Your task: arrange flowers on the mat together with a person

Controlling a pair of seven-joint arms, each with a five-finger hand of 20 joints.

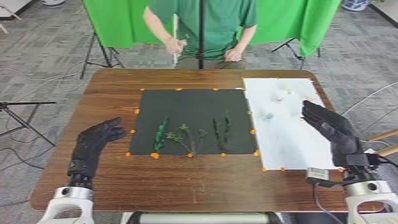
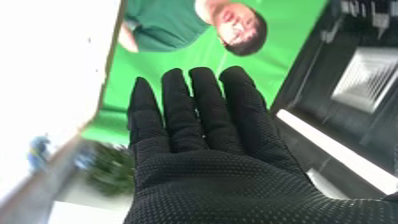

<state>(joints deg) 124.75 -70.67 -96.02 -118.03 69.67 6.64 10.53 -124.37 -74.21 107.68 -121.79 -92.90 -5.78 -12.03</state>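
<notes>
Green curtain [image 1: 306, 22] and grey floor tiles [image 1: 53, 65] lie beyond the brown wooden surface [image 1: 102, 192], where you have a dark mat [image 1: 182, 102] beside a long white mat [image 1: 289, 145]. Your left robot hand [image 1: 92, 142] is over the surface, just beside the dark mat on its left, its fingers bent inward towards the mat. Your right robot hand [image 1: 331, 125] is above the white mat's right side, pointing forward and slightly inward, with its palm flat.

From the right wrist, your right robot hand [image 2: 213, 175] has its fingers straight and uncurled, side by side with slim gaps towards the tips. That view also gives you a bright light strip [image 2: 338, 152], a square grille [image 2: 365, 77] and a blurred leafy plant [image 2: 111, 172].

In the head view, your stems lie on the dark mat's near half: a leafy green one [image 1: 161, 135] at the left, a thin branching one [image 1: 188, 139] in the middle, and narrow dark-green sprigs [image 1: 218, 135] towards the right. Pale, faint flowers [image 1: 268, 116] are spread over the white mat; their kind you cannot tell.
</notes>
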